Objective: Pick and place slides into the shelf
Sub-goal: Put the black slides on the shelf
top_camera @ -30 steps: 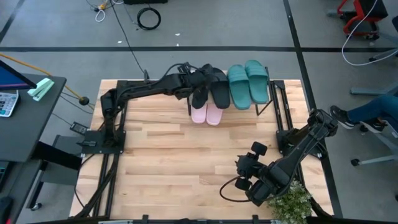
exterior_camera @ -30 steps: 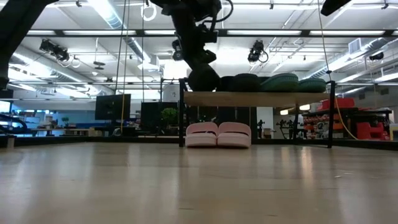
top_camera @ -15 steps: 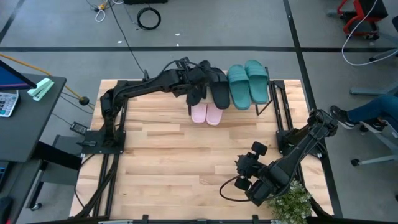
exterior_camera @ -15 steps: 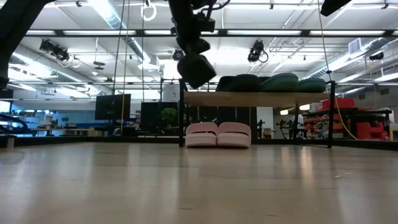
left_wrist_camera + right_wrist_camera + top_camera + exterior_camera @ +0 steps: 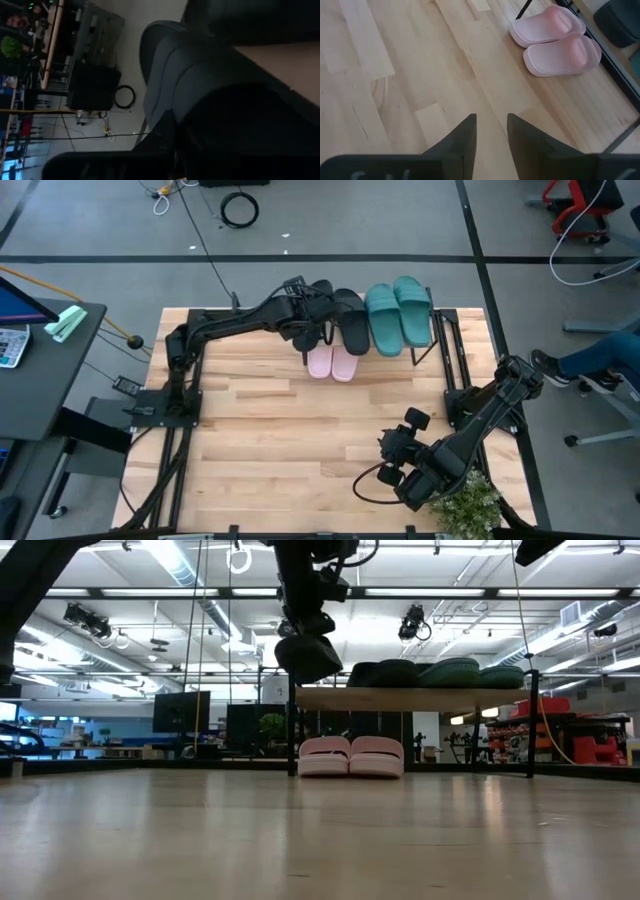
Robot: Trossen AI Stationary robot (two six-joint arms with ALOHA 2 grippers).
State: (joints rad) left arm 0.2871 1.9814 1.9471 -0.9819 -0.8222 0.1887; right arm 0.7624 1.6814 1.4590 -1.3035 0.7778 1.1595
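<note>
Low view, left gripper clamped on black slide beside shelf, pink slides beneath; right gripper part-open, empty.

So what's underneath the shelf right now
Two pale pink slides sit side by side on the table under the shelf, at its left end in the low view. From above, the plank and the black slides on it cover their far ends.

shelf top crowded with slides, tabletop middle open
</note>
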